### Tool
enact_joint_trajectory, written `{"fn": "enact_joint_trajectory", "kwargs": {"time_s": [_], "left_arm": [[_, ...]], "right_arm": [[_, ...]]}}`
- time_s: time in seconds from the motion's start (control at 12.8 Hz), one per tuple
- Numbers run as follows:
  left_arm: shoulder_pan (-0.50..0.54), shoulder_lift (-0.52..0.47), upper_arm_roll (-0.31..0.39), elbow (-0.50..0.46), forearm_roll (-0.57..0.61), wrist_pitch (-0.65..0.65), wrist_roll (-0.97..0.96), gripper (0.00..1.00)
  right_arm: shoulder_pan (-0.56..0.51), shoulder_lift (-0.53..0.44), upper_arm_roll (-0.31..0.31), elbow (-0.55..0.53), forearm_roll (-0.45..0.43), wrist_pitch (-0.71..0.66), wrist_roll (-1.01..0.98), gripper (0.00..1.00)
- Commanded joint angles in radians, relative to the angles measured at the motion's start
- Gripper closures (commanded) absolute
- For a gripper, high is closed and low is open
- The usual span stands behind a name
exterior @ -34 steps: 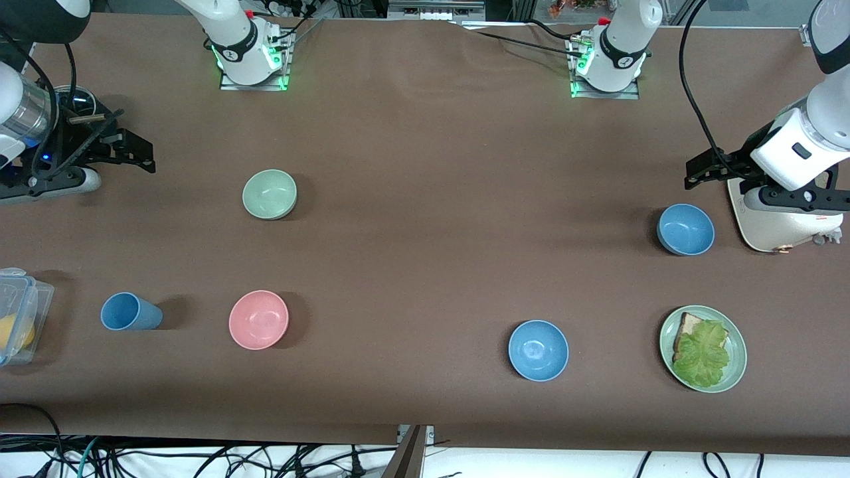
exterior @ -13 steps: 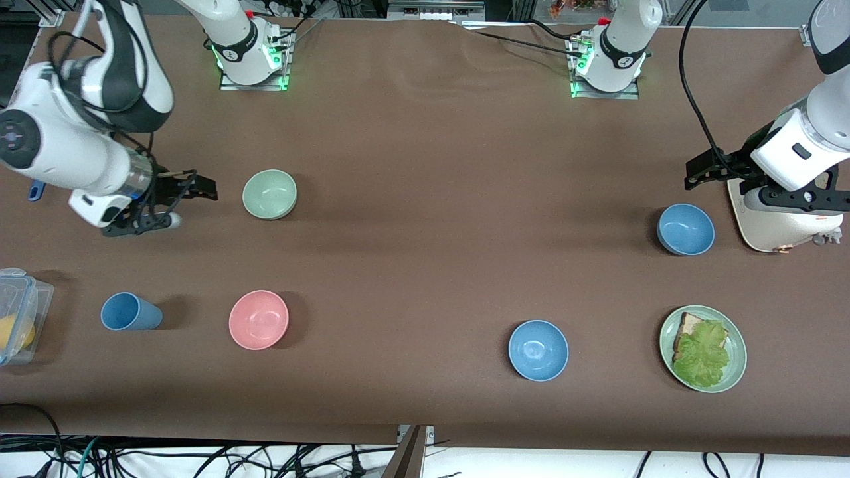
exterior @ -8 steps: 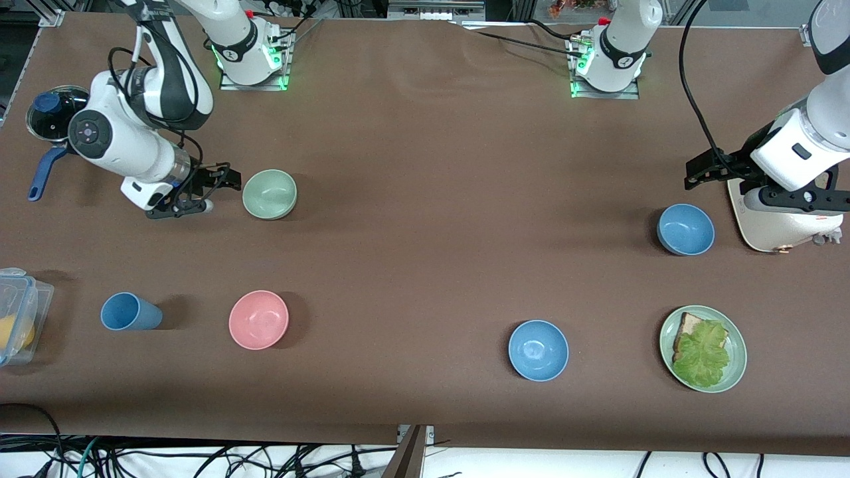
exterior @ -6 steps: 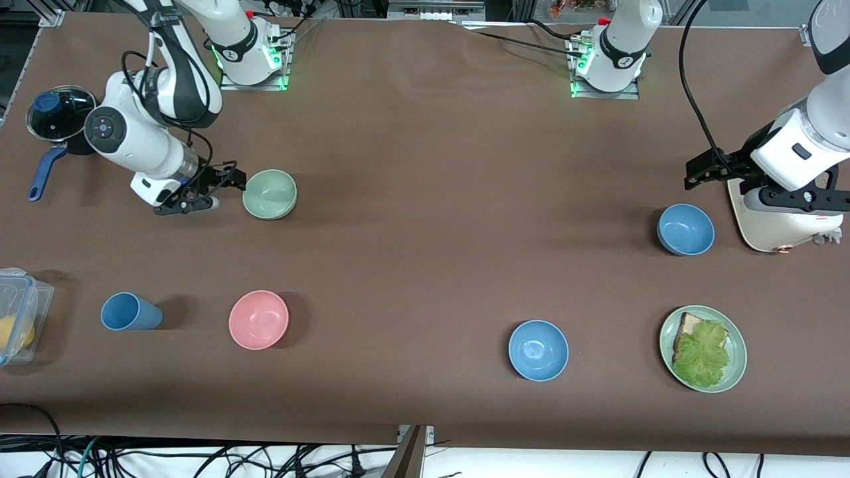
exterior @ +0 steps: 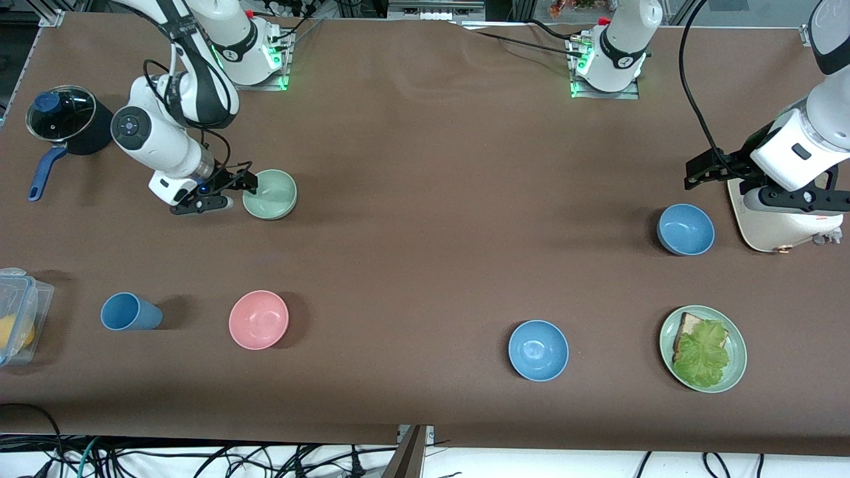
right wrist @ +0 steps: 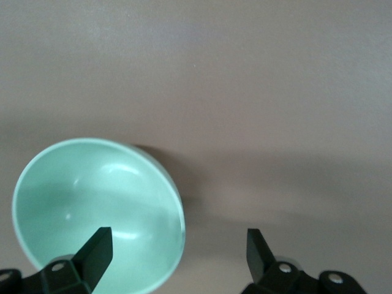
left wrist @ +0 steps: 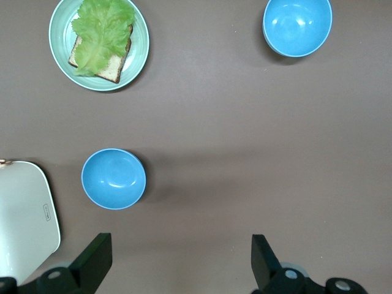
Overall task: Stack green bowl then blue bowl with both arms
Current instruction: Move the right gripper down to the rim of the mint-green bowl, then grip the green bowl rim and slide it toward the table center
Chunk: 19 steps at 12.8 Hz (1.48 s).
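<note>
While the right gripper (exterior: 240, 189) hangs at the green bowl (exterior: 270, 194), its 2 fingers spread wide and holding nothing, the grasp, by all appearances, has yet to begin; the bowl sits on the brown table (exterior: 425, 265), farther from the front camera than the pink bowl (exterior: 258, 319) and toward the right arm's end. Everything turns on 1 relation: in the right wrist view the green bowl (right wrist: 98, 214) lies off-centre between the fingers, 1 fingertip (right wrist: 95, 248) over its hollow and the other (right wrist: 257, 248) over bare table clear of the rim, so a wall pinch looks likelier than a grip around the whole bowl; being round, it offers no long axis to align with. The right arm is plainly the nearer to it.

The left gripper (exterior: 707, 169) waits, fingers likewise apart and empty, over the table near the blue bowl (exterior: 685, 229), which stands beside a white appliance (exterior: 777, 222). Of the wrist views, only the left shows both blue bowls at once from above, the nearer one (left wrist: 114, 179) and a 2nd (left wrist: 297, 26), with the lettuce sandwich plate (left wrist: 98, 44); the front view alone shows both arms.
</note>
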Motion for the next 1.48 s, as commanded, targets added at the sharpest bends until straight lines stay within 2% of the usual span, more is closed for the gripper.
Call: {"fn": "enact_joint_trajectory", "kwargs": {"time_s": [0.0, 0.16, 0.23, 0.47, 0.54, 0.78, 0.93, 1.09, 1.25, 1.4], "left_arm": [[-0.007, 0.01, 0.004, 0.029, -0.005, -0.022, -0.011, 0.0], [-0.005, 0.01, 0.004, 0.029, -0.005, -0.022, -0.009, 0.0], [-0.007, 0.01, 0.004, 0.03, -0.005, -0.022, -0.011, 0.0], [-0.007, 0.01, 0.004, 0.03, -0.007, -0.022, -0.011, 0.0], [-0.007, 0.01, 0.004, 0.03, -0.007, -0.022, -0.011, 0.0], [-0.007, 0.01, 0.004, 0.03, -0.007, -0.022, -0.011, 0.0], [-0.007, 0.01, 0.004, 0.029, -0.008, -0.022, -0.011, 0.0], [-0.007, 0.01, 0.004, 0.029, -0.008, -0.022, -0.011, 0.0], [-0.007, 0.01, 0.004, 0.029, -0.008, -0.022, -0.009, 0.0], [-0.007, 0.01, 0.004, 0.03, -0.008, -0.022, -0.011, 0.0]], "right_arm": [[0.009, 0.046, 0.005, -0.014, 0.016, 0.068, 0.012, 0.08], [0.009, 0.062, 0.005, -0.014, 0.016, 0.071, 0.015, 0.25], [0.009, 0.062, 0.005, -0.014, 0.017, 0.07, 0.017, 0.4], [0.014, 0.062, 0.01, -0.014, 0.017, 0.065, 0.057, 0.93], [0.017, 0.062, 0.019, -0.014, 0.017, 0.065, 0.066, 1.0], [0.019, 0.045, 0.031, -0.002, 0.017, 0.05, 0.083, 1.0], [0.017, 0.017, 0.049, 0.063, 0.017, -0.028, 0.083, 1.0], [0.028, 0.042, 0.1, 0.21, 0.016, -0.137, 0.174, 1.0], [0.086, 0.147, 0.123, 0.4, 0.016, -0.226, 0.295, 1.0], [0.165, 0.27, 0.125, 0.574, 0.016, -0.245, 0.424, 1.0]]}}
